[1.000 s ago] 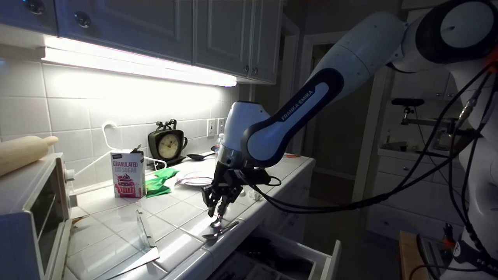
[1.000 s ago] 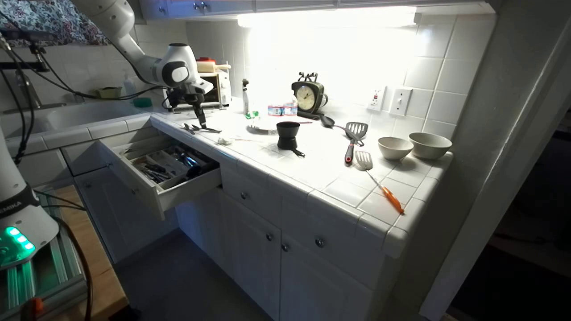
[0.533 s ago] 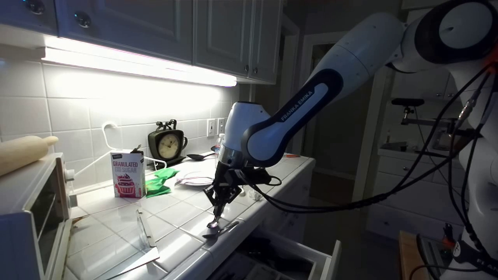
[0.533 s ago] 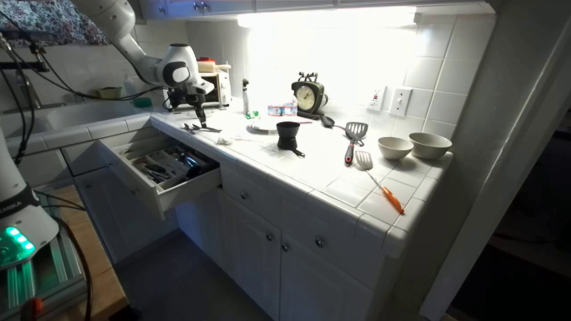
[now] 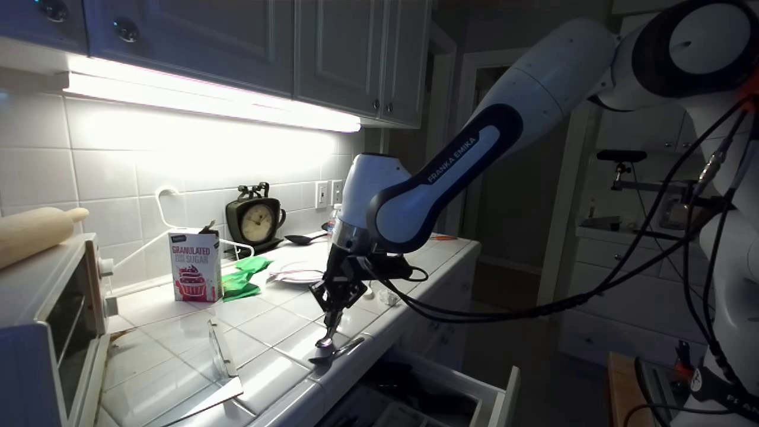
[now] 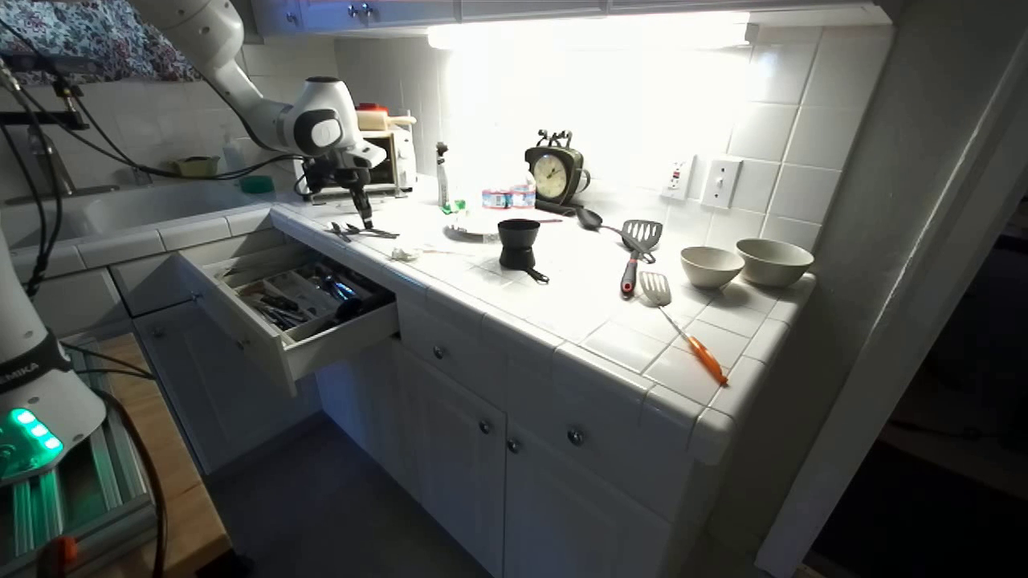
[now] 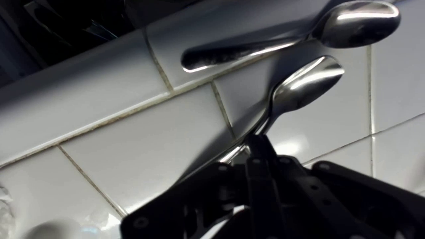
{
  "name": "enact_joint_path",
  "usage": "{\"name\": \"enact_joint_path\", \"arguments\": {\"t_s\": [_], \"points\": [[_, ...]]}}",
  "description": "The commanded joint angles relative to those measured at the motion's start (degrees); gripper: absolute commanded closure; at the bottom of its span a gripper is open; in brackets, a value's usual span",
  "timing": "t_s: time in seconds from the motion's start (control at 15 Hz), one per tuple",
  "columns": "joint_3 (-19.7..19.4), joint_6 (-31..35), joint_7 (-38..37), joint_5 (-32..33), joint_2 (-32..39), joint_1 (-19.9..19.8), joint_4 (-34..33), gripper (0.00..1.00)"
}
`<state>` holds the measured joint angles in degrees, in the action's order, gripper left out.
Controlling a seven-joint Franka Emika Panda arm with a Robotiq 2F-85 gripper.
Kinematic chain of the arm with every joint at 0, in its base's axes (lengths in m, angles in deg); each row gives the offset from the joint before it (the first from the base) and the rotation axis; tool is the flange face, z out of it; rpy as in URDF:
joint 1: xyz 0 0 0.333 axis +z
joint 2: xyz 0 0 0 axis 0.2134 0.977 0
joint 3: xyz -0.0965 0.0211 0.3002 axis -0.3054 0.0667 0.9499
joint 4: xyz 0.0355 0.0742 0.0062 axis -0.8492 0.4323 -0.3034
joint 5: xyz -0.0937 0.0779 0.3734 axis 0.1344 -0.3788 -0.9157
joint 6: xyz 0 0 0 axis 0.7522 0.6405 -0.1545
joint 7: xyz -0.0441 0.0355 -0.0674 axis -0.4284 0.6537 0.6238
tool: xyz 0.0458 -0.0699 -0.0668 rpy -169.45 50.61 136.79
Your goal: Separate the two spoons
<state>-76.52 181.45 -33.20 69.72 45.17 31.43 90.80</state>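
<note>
Two shiny metallic spoons lie on the white tiled counter near its front edge. In the wrist view my gripper (image 7: 259, 142) is shut on the handle of the nearer spoon (image 7: 308, 84), just behind its bowl. The other spoon (image 7: 362, 25) lies beside it along the edge tiles, with a narrow gap between the bowls. In an exterior view the gripper (image 5: 331, 326) points down, the held spoon's bowl (image 5: 324, 342) low at the tiles, behind the other spoon (image 5: 337, 351). The far end of the held handle is hidden by the gripper. The gripper (image 6: 367, 223) is small in an exterior view.
An open drawer (image 6: 337, 349) with cutlery juts out below the spoons. A crumpled clear scrap (image 6: 405, 254) lies along the edge. A sugar box (image 5: 195, 267), a green bag (image 5: 240, 281), a leaning reflective panel (image 5: 219, 350) and a toaster oven (image 5: 71, 332) stand farther back.
One second ago the fingers were apart around the nearer spoon. They have shut on it, and its bowl has shifted slightly. The other spoon has not moved.
</note>
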Motion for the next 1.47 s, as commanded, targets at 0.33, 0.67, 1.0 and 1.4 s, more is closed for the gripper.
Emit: {"name": "enact_joint_path", "arguments": {"t_s": [0.33,0.67,1.0,1.4], "points": [[-0.65,-1.12,-1.35,1.08,0.12,0.31,-1.95,0.68],[-0.92,-1.03,-1.56,1.95,0.82,1.12,-2.35,0.32],[-1.33,-1.33,-1.87,3.36,1.7,2.04,-2.88,0.59],[-1.81,-1.57,-1.88,4.6,2.51,2.57,-3.28,0.99]]}}
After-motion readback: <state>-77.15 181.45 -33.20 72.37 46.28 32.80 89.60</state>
